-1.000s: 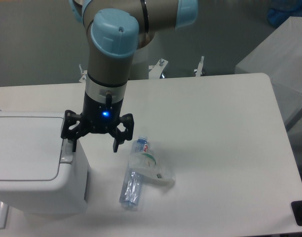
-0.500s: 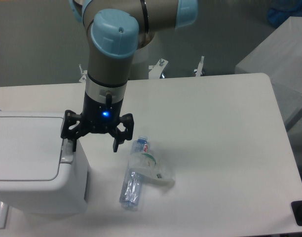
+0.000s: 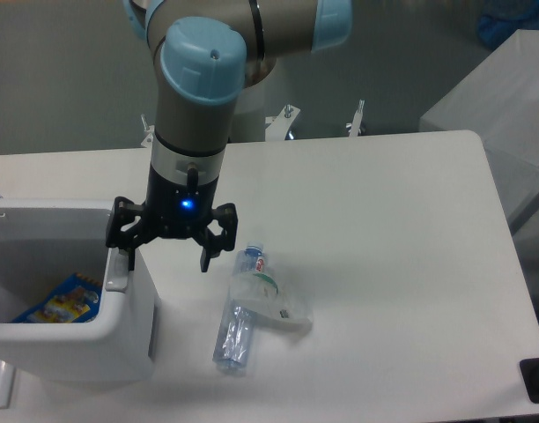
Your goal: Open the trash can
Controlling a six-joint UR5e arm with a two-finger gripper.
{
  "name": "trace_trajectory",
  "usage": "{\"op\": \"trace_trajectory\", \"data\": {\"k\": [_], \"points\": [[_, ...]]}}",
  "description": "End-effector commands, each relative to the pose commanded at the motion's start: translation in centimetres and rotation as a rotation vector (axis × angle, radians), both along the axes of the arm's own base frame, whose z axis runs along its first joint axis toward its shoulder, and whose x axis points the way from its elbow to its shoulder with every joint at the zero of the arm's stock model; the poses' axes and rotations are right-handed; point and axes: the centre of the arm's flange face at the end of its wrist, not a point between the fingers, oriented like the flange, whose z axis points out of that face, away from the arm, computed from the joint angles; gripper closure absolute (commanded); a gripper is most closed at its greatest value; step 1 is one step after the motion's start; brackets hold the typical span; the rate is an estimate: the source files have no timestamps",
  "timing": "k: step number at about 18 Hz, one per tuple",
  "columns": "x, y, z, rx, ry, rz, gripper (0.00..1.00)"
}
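**Bin stands open, arm parked right over its edge**

The trash can [image 3: 71, 344] sits at the left end of the table [image 3: 393, 229], a big white box with its mouth uncovered. No lid shows in view; I can see down inside to a blue and yellow packet [image 3: 65, 298] lying on the bottom. So the opening looks done, as far as I can judge.

The worry is the arm. The gripper [image 3: 170, 257] hangs with its jaws spread and nothing held, one finger [image 3: 129, 256] down against the grey tab [image 3: 117, 271] at the bin's right rim, the other out over bare table. If it pulls away sideways and not straight up, that finger could snag the rim and drag or tip the whole can.

Smaller risk: the clear bottle [image 3: 245, 308] with the blue cap lies on its side just right of the gripper. A swing that way would pass well above it, but one down at table height could knock it rolling, perhaps off the table's near edge.
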Motion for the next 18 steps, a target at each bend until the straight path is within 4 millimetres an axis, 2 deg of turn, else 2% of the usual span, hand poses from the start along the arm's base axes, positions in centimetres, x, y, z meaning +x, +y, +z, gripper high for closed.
{"op": "trace_trajectory", "data": {"k": [2, 5, 8, 11, 13, 15, 18], "points": [[-0.9, 0.0, 1.8, 0.054, 0.052, 0.010, 0.00], [-5.5, -2.4, 2.8, 0.064, 0.167, 0.063, 0.00], [-8.9, -4.6, 1.7, -0.019, 0.241, 0.098, 0.00], [-10.8, -6.1, 1.4, -0.087, 0.315, 0.074, 0.00], [-11.5, -6.7, 1.2, -0.164, 0.407, -0.020, 0.00], [-13.0, -8.1, 1.2, -0.234, 0.469, -0.084, 0.00], [-14.7, -10.3, 0.1, -0.296, 0.444, -0.127, 0.00]]}}
